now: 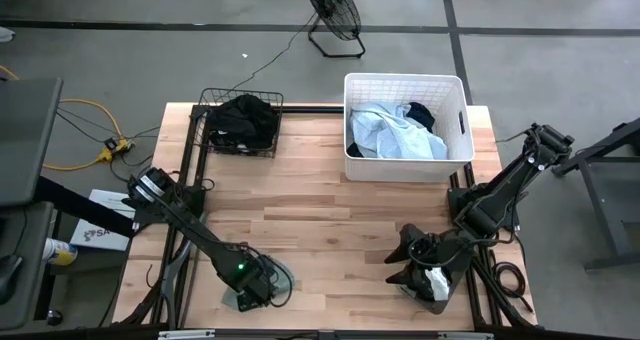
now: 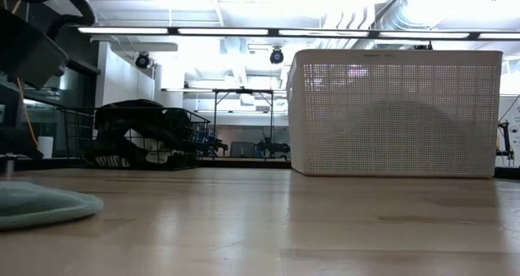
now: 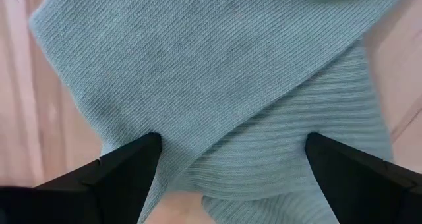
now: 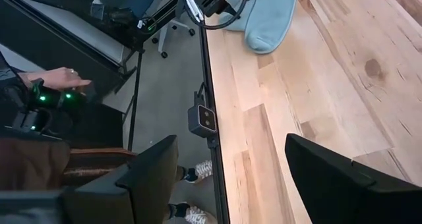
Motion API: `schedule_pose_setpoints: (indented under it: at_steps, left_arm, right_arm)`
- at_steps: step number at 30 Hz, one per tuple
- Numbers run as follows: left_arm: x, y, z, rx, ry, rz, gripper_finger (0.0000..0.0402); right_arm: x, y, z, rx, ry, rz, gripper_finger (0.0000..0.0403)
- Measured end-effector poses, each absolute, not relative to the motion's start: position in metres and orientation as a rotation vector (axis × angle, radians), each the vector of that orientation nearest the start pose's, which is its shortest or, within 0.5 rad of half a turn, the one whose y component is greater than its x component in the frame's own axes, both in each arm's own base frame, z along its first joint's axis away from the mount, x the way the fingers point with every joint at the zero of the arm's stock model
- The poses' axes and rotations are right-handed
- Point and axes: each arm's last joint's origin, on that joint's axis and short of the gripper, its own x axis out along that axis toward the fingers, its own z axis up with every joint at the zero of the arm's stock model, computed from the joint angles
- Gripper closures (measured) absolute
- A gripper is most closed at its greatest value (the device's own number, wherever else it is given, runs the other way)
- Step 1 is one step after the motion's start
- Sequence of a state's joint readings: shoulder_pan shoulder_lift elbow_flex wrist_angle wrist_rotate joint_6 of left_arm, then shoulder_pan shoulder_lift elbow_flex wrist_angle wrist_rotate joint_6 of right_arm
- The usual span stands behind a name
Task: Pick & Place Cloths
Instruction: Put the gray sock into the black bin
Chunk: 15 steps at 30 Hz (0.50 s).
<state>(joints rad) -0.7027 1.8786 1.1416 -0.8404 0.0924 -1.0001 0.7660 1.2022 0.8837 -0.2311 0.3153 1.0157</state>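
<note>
Left claw (image 3: pixel 227 165) spread wide over the sage green cloth (image 3: pixel 217 85) on the table (image 1: pixel 330 220), right claw (image 4: pixel 227 178) apart, empty, at the table's near edge.

The sage green cloth (image 2: pixel 36 204) is cut off by the low view's edge. Cloths behind the white laundry basket (image 2: pixel 396 114) wall are hidden there.

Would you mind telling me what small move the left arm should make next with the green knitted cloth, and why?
Probably lower slightly and close. The left gripper is open, its fingers straddling the sage green ribbed knitted cloth lying flat on the wooden table near its front edge, so nothing is gripped yet.
</note>
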Motion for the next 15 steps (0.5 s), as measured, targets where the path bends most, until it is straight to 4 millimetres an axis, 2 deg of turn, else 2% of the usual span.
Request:
schedule_pose_setpoints:
  at_steps: [3,6,10,15]
  left_arm:
    - [0.2435,-0.2089,0.1356,-0.22,1.631,0.165,0.0043]
    - [0.244,-0.2084,0.1351,-0.184,1.614,0.157,0.0077]
    - [0.2449,-0.2081,0.1348,-0.17,1.59,0.166,0.0142]
    - [0.2463,-0.2084,0.1346,-0.178,1.57,0.172,0.0244]
  right_arm:
    - [0.1919,0.1721,0.2803,0.695,0.64,0.156,0.0131]
    - [0.1919,0.172,0.2802,0.696,0.641,0.154,0.0131]
    - [0.1918,0.1721,0.2801,0.698,0.642,0.153,0.0131]
    - [0.1918,0.172,0.2801,0.7,0.642,0.152,0.0131]
